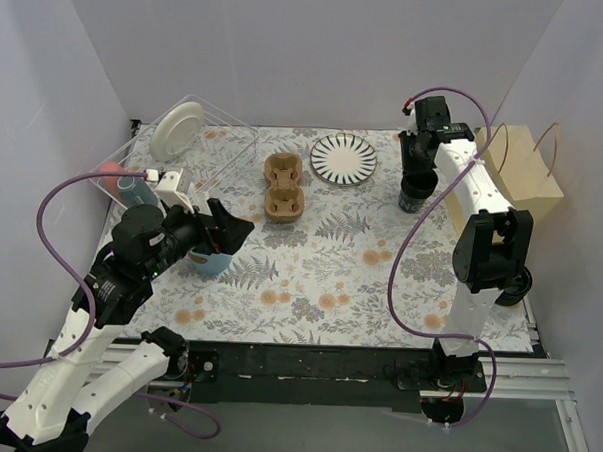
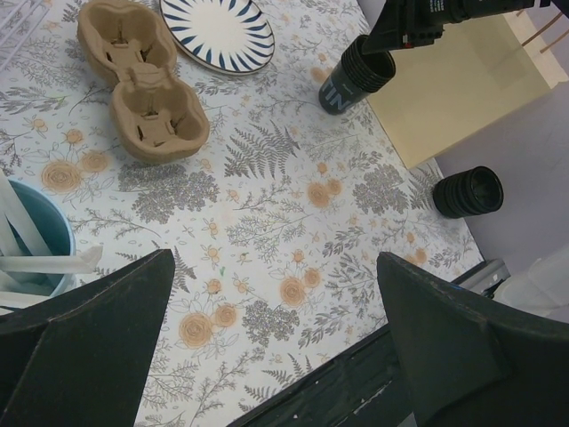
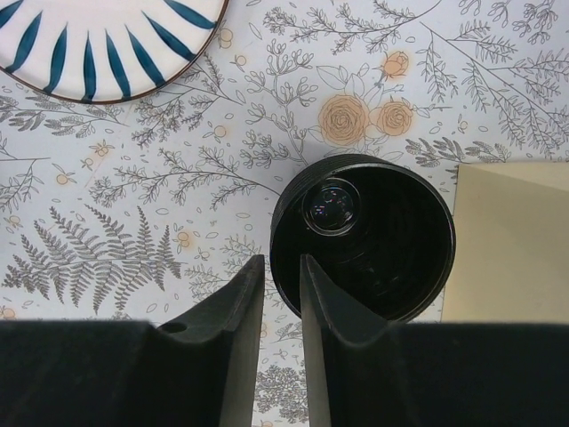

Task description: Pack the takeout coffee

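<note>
One dark takeout cup [image 3: 373,240] stands near the brown paper bag, seen from above as a black round. It also shows in the top view [image 1: 415,197] and, tilted, in the left wrist view [image 2: 351,82]. My right gripper [image 3: 283,267] is closed to a narrow gap on that cup's left rim, one finger outside and one over the cup; it also shows in the top view [image 1: 418,179]. The second dark cup [image 2: 468,191] stands upright at the table's right edge [image 1: 520,287]. My left gripper [image 2: 274,258] is open and empty, above the near-left part of the table [image 1: 228,231].
The brown cardboard cup carrier [image 1: 283,186] sits mid-table and is empty. A striped plate [image 1: 343,158] lies to its right. A light-blue cup [image 1: 208,261] stands under my left wrist. The paper bag [image 1: 525,172] is at the far right. A clear rack with a white plate [image 1: 178,129] is at the far left.
</note>
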`<action>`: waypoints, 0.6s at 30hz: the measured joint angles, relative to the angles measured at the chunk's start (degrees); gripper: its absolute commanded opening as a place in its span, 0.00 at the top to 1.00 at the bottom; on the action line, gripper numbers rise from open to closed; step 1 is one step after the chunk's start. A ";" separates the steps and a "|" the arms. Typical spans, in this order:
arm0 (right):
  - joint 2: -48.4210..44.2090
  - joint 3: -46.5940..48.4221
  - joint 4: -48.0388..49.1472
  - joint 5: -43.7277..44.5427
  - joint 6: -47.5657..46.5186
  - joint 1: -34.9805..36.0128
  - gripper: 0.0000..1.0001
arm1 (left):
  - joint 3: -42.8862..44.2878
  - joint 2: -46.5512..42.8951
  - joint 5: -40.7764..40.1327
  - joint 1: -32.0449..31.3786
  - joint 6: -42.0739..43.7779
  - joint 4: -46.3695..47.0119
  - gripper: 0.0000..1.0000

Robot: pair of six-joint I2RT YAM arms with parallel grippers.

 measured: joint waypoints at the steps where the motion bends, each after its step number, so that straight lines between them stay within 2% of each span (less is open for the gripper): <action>1: 0.35 0.20 -0.07 -0.04 0.00 0.00 0.71 | 0.00 0.09 0.00 0.00 0.00 0.00 0.02; 18: 1.27 0.31 -0.22 -0.09 0.00 0.00 0.73 | 0.00 0.74 -0.35 0.00 0.46 -0.35 0.02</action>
